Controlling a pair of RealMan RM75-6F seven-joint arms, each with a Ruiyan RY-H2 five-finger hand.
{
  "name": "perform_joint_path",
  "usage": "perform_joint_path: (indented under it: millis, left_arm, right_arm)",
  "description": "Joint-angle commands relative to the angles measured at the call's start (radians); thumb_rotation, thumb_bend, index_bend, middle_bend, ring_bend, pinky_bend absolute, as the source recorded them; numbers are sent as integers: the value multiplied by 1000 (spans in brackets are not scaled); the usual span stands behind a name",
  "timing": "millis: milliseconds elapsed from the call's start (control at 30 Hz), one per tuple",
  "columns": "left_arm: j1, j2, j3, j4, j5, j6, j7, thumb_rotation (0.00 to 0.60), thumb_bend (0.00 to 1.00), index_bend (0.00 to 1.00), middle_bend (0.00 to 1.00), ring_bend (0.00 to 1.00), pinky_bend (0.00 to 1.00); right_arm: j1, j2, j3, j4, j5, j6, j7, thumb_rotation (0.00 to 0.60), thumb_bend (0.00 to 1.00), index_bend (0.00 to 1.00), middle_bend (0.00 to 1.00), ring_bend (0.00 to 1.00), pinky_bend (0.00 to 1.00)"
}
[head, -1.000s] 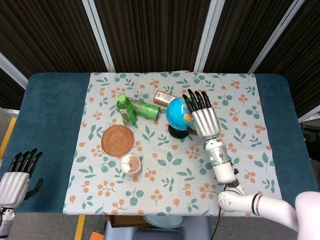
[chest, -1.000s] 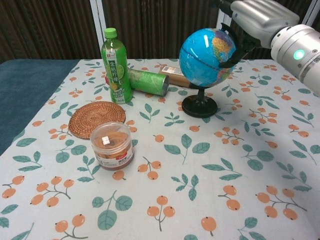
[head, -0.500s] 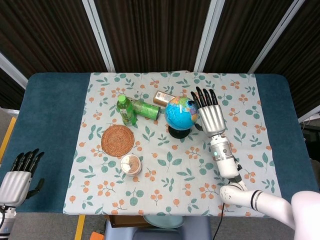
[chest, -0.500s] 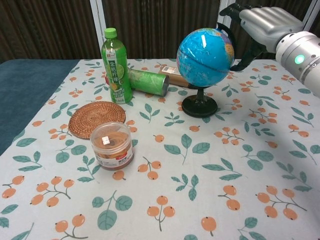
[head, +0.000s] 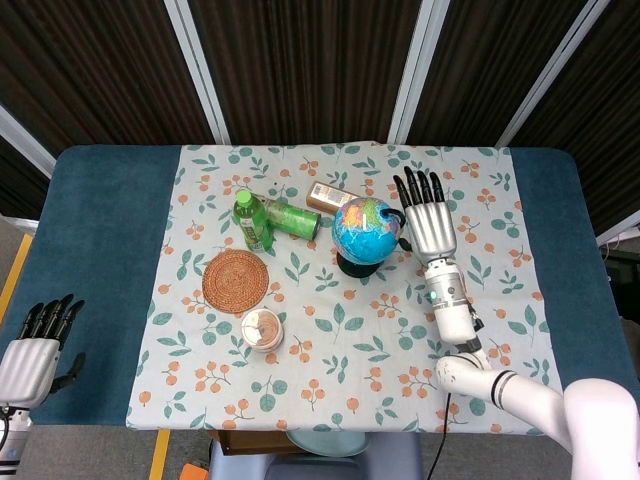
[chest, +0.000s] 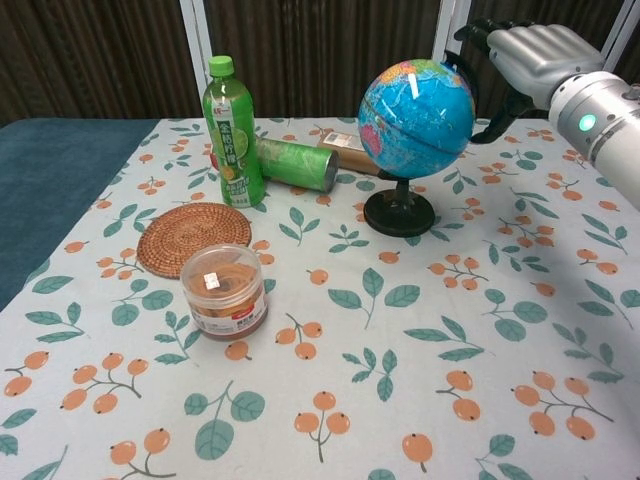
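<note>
Beside globe: open right hand, lying can, bottle.

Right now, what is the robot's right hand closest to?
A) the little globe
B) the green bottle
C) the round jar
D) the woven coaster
A: the right hand hangs open just beside the globe, not touching it, while the bottle, coaster and jar all sit farther left.

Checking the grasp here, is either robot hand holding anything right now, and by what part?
Nothing is held. The right robot hand is open beside the globe, apart from it; the left robot hand hangs open over the table's left end.
</note>
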Motion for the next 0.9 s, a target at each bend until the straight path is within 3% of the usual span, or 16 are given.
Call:
perform_joint_path:
  millis: [33, 100, 200, 267, 367, 567, 667, 767, 900]
  left_arm:
    - [0, 0, 0, 1, 1, 0, 0, 600, 428, 0, 0, 0, 0]
    - [0, 0, 2, -1, 5, 3, 1, 600, 429, 0, 0, 0, 0]
    - [4, 3, 4, -5, 15, 15, 0, 600, 428, 0, 0, 0, 0]
    - [6, 6, 6, -8, 22, 23, -3, 600, 428, 0, 0, 0, 0]
    - [8, 10, 10, -12, 35, 30, -14, 600, 429, 0, 0, 0, 0]
    - [8, 3, 19, -6, 72, 50, -24, 600, 428, 0, 0, 0, 0]
    - [8, -2, 23, -3, 82, 54, -20, 600, 428, 0, 0, 0, 0]
    - [6, -6, 28, -2, 85, 45, -14, 600, 428, 0, 0, 0, 0]
    - [7, -15, 31, -5, 92, 49, 16, 600, 429, 0, 0, 0, 0]
  right_arm:
    - [-10, 11, -5, -11, -5, -2, 24, 600, 178, 0, 0, 0, 0]
    - [-41, 47, -32, -68, -38, 20, 46, 600, 178, 0, 0, 0, 0]
    - [-133, 150, -109, -245, -95, 63, 95, 600, 178, 0, 0, 0, 0]
    - [-213, 246, -183, -383, -139, 106, 100, 600, 178, 0, 0, 0, 0]
    - [-323, 357, -301, -503, -192, 176, 59, 600, 178, 0, 0, 0, 0]
    - [-526, 463, -452, -603, -189, 310, 26, 600, 178, 0, 0, 0, 0]
    - [-602, 480, -486, -592, -221, 367, 115, 600, 178, 0, 0, 0, 0]
    - [-616, 506, -503, -585, -266, 362, 138, 600, 177, 0, 0, 0, 0]
    - [-639, 516, -483, -581, -315, 405, 174, 600, 179, 0, 0, 0, 0]
